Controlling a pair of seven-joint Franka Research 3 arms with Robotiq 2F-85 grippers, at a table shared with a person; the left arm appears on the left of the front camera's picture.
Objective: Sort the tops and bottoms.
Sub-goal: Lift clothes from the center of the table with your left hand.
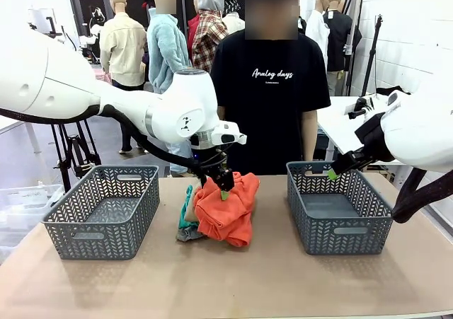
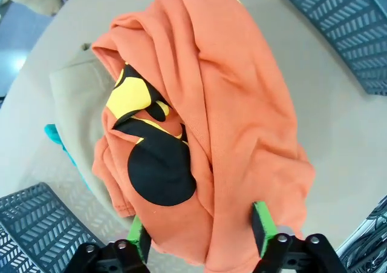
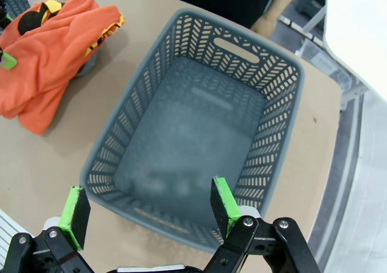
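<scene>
pile: four garments heaped together mid-frame on the table (image 1: pixel 248 283), between the two baskets
orange-red garment (image 1: pixel 230 213): crumpled on top of the pile and making up most of its right side; in the left wrist view (image 2: pixel 242 103) it runs from top centre to the bottom edge and shows a black and yellow print (image 2: pixel 148 152)
tan garment (image 2: pixel 75 94): under the orange-red garment, sticking out at upper left in the left wrist view
teal garment (image 1: pixel 185 204): a narrow strip on the pile's left edge, lower than the tan garment
grey garment (image 1: pixel 190 234): at the pile's lower left corner, flat on the table
left gripper (image 1: pixel 225 186): mid-frame, lowered onto the top of the orange-red garment
left fingers (image 2: pixel 263 224): spread apart, one pad on each side of the cloth's bunched lower edge; the cloth lies between them and does not look pinched
right gripper (image 1: pixel 331 172): right of centre, hanging above the right basket (image 1: pixel 340 223), clear of its rim
right fingers (image 3: pixel 222 200): released, wide apart, with only air between them
right basket, wrist view (image 3: pixel 284 103): grey lattice walls, bare floor in plain sight
left basket (image 1: pixel 102 209): same kind, at lower left, well apart from the pile
person (image 1: pixel 269 93): stands at the far side behind the pile, in a black T-shirt, arms hanging down
</scene>
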